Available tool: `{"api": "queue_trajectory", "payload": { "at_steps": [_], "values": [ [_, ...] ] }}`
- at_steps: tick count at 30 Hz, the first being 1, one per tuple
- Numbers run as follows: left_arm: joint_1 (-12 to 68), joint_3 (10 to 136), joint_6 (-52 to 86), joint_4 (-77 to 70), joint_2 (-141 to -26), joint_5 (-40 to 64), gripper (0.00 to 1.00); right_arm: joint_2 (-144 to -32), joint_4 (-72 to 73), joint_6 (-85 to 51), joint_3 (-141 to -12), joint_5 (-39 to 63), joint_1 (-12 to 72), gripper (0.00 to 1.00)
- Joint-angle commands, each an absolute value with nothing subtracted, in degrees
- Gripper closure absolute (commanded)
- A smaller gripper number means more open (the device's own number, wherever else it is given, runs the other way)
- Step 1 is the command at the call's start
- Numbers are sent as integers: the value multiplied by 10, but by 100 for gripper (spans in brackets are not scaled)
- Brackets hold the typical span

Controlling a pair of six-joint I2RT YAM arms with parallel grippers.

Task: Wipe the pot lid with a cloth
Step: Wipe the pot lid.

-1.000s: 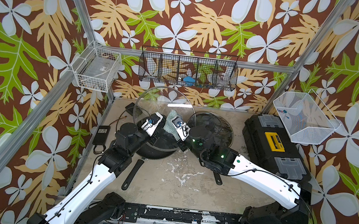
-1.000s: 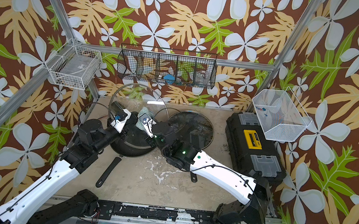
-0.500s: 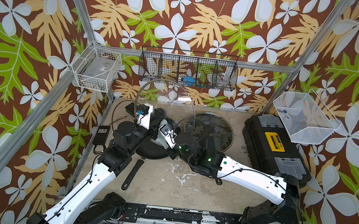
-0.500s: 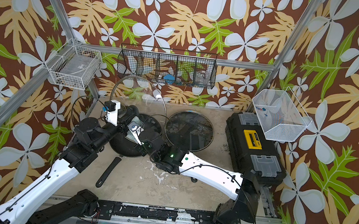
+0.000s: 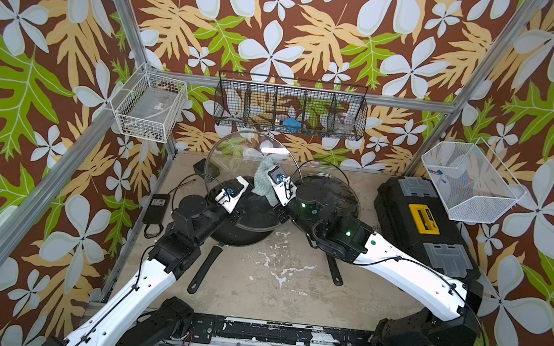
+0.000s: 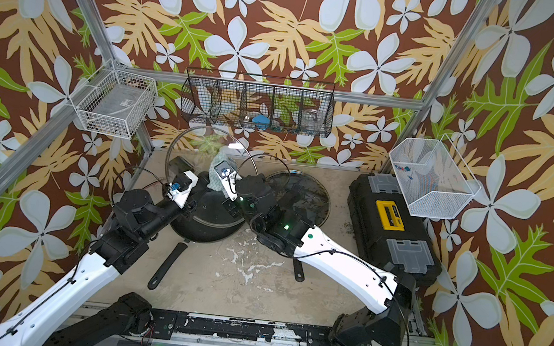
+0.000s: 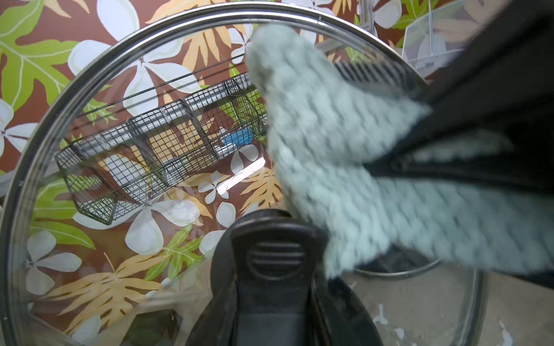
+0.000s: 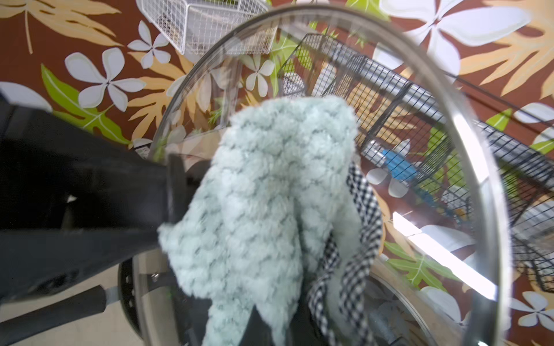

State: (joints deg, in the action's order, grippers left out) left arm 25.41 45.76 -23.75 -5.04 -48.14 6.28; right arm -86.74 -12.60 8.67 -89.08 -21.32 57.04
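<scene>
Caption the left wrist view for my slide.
Left gripper holds the glass lid by its knob while the right gripper presses a pale green cloth against it.

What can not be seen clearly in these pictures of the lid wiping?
- Whether the cloth touches the lid glass: both wrist views, motion blur.
- The lid's lower rim: left wrist view, cut off by the picture edge.
- Inside of the pan: top views, arms overlap it.
- Contents of the black wire basket: top views, too small.

2 lids [image 5: 235,152] [image 6: 311,198], 2 pans [image 5: 244,233] [image 5: 335,274], 1 cloth [image 5: 262,183], 3 bskts [image 5: 149,106] [image 5: 290,112] [image 5: 471,182], 1 toolbox [image 5: 421,224]
</scene>
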Motion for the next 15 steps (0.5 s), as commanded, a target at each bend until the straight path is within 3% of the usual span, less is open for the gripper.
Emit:
{"api": "queue_trajectory", "payload": {
  "at_steps": [1,9,15],
  "values": [
    [255,458,-387,-154,-467,157,100,-882,-140,124,-929,-263,553,100],
    [254,447,-553,-151,-456,223,100,-922,-168,148,-1000,-238,548,100],
    [255,436,-618,-148,-453,218,100,-917,-169,149,-972,-229,578,100]
  ]
}}
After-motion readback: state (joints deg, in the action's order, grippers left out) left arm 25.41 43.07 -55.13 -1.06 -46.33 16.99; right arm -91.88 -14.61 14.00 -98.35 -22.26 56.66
